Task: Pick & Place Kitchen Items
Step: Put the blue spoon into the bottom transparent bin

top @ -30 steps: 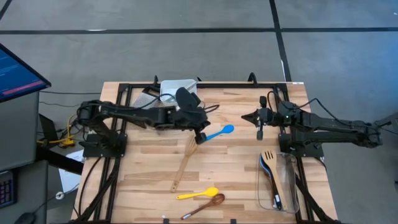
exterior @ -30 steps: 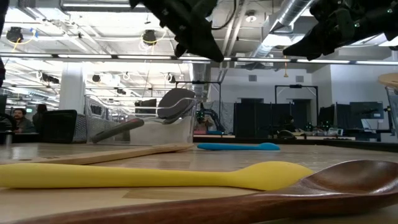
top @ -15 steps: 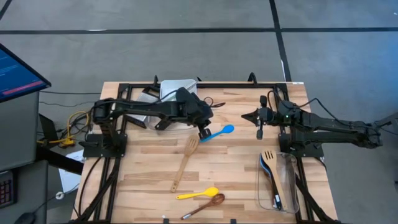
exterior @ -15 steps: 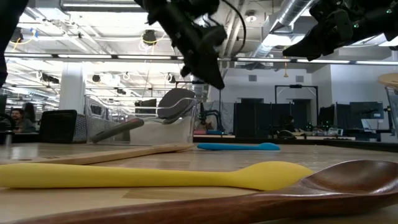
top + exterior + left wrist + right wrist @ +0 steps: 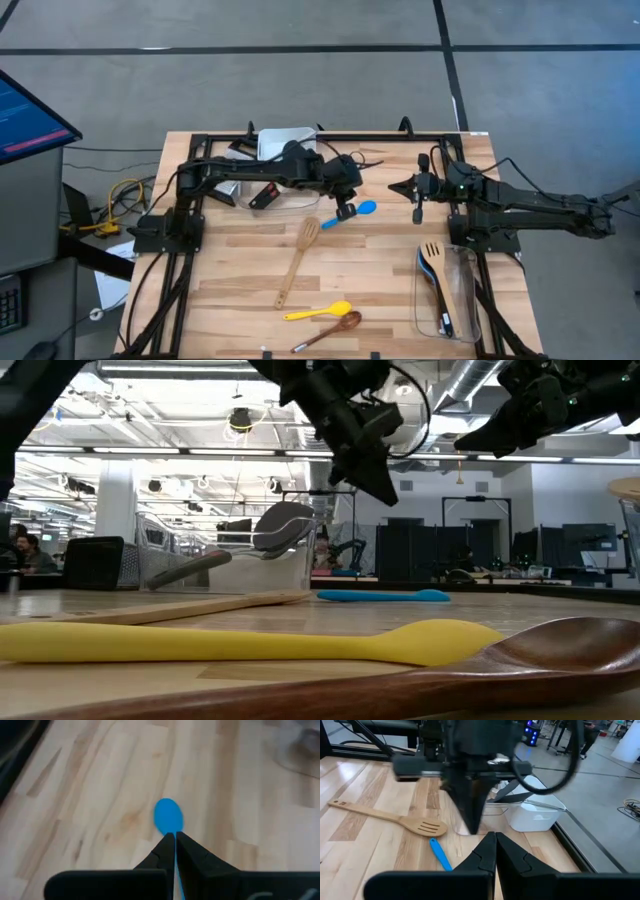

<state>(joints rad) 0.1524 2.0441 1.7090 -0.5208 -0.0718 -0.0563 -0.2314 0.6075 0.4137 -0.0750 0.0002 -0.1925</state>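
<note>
Looking down in the high view, the left gripper (image 5: 346,210) is held over the blue silicone spoon (image 5: 350,213), which lies flat on the pale wooden table (image 5: 380,270); a slotted wooden turner (image 5: 298,260) lies beside. Low view: a smooth yellow spoon (image 5: 250,642) and a dark wooden spoon (image 5: 400,680) are seen nearest. Left wrist view: fingers pressed together, apparently empty. Right wrist view: the right gripper (image 5: 495,842) is closed too.
</note>
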